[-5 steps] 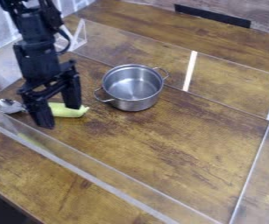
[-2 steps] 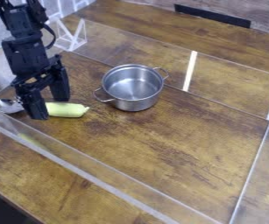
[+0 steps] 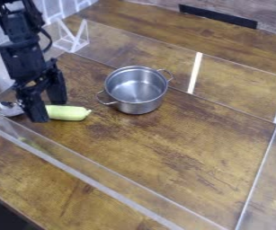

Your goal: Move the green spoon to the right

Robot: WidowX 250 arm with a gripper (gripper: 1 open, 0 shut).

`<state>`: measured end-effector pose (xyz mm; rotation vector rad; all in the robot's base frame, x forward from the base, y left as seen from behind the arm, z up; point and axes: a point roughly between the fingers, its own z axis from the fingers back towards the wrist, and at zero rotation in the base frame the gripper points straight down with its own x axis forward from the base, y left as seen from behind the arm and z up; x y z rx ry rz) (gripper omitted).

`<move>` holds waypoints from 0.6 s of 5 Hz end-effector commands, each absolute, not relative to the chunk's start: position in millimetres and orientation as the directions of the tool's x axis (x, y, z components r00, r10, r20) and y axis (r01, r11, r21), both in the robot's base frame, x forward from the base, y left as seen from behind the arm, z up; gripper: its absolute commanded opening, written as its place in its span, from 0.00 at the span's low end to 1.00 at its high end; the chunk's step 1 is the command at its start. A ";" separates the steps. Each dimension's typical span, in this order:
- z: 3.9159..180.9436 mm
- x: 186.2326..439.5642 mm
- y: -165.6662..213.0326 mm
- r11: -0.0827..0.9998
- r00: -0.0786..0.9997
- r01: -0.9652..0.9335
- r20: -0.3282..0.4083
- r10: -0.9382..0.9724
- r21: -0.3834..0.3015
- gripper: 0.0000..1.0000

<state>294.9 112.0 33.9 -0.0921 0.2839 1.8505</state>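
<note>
The spoon (image 3: pixel 66 112) lies near the left edge of the table (image 3: pixel 176 157). Its round shiny end points left and its green handle points right. The black hand (image 3: pixel 48 110) is right over the spoon, and its fingers are wide open. The silver pot (image 3: pixel 137 89) sits to the right of the spoon, near but not touching, with its two handles sticking out.

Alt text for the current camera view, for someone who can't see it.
A black robot hand is open low at the green-handled spoon, which lies on a wooden table with its silver bowl to the left. A steel pot with two handles sits to the spoon's right.
</note>
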 end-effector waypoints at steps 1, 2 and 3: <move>43.0 302.3 129.8 -0.292 -0.306 -0.951 -0.192 0.932 0.100 1.00; 41.9 301.9 125.9 -0.349 -0.364 -0.931 -0.189 0.912 0.107 1.00; 40.5 301.7 120.9 -0.400 -0.415 -0.910 -0.187 0.891 0.113 1.00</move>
